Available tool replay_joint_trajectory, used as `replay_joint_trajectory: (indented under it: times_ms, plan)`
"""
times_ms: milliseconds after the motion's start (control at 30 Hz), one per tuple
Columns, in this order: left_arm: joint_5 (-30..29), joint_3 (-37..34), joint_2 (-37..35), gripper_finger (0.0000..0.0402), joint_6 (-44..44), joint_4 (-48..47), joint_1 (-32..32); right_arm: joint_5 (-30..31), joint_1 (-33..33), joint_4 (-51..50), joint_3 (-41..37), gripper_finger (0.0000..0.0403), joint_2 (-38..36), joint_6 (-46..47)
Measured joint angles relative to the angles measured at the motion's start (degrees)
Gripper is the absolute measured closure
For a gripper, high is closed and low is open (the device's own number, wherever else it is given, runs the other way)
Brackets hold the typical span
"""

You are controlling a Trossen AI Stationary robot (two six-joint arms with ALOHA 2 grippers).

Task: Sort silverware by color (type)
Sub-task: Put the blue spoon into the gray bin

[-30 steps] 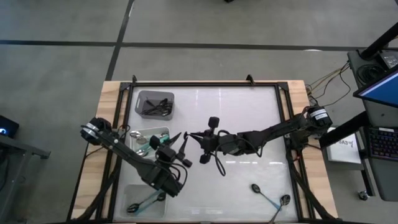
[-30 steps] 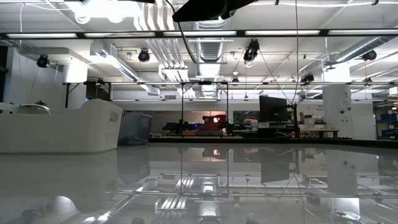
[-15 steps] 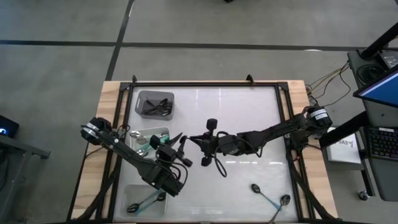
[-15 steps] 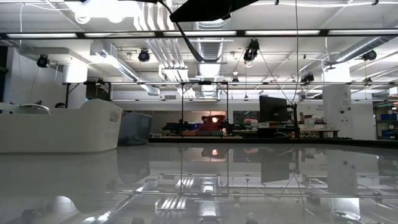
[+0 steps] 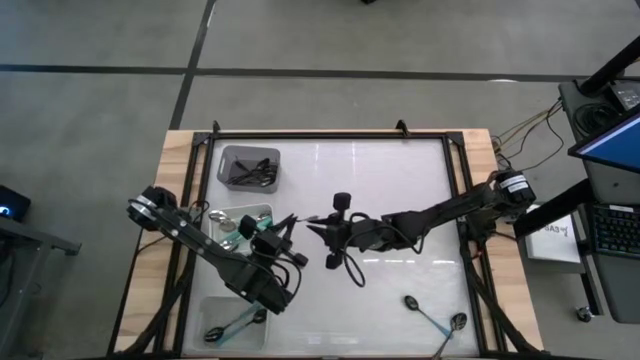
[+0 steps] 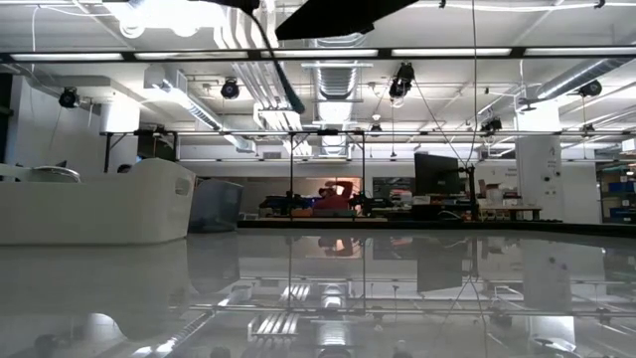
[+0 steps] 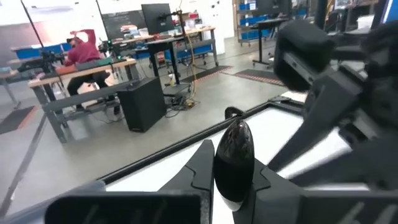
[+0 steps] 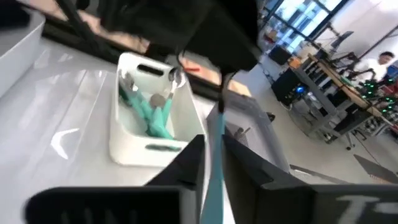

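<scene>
White bench (image 5: 400,180), bins along left edge. Handover mid-bench: left tool (image 5: 287,222) clamped on spoon (image 7: 233,152) bowl; right tool (image 5: 312,227) loosely pinching teal handle, likely to release.

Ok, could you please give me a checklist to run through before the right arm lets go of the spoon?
1. Left gripper shut on the spoon at its black bowl: ok.
2. Right gripper closed around the teal handle: ok.
3. Both arms meet mid-table, clear of the bins: ok.
4. White bin suits this spoon: not ok, its spoons have silver bowls.
5. Clear bin holds the matching type: cannot tell.
6. Table cleared: not ok, two teal-handled spoons lie near the right front corner.
</scene>
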Motion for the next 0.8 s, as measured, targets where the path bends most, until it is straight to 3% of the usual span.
replay_joint_trajectory:
  times_ms: [167,300,467,633,800]
  plan:
    - [1.03,1.81,-0.58,0.0397,2.66,-0.45,0.00,0.05,-0.01,-5.49,0.02,0.0313,-1.31,3.00]
    - [5.01,4.78,-1.06,0.0397,10.91,-0.67,0.25,0.11,0.00,-10.71,0.02,0.0280,-2.38,9.34]
    - [17.01,9.87,-1.22,0.0397,23.50,-1.03,0.50,-0.07,0.11,-23.30,0.04,0.0267,-3.80,23.74]
    - [36.83,17.36,-1.22,0.0397,35.23,-1.65,0.26,-1.82,0.32,-39.96,0.06,0.0276,-5.18,39.59]
    - [50.20,24.74,-1.22,0.0398,35.48,-2.61,-0.98,-6.57,2.06,-51.00,0.04,0.0288,-5.59,49.48]
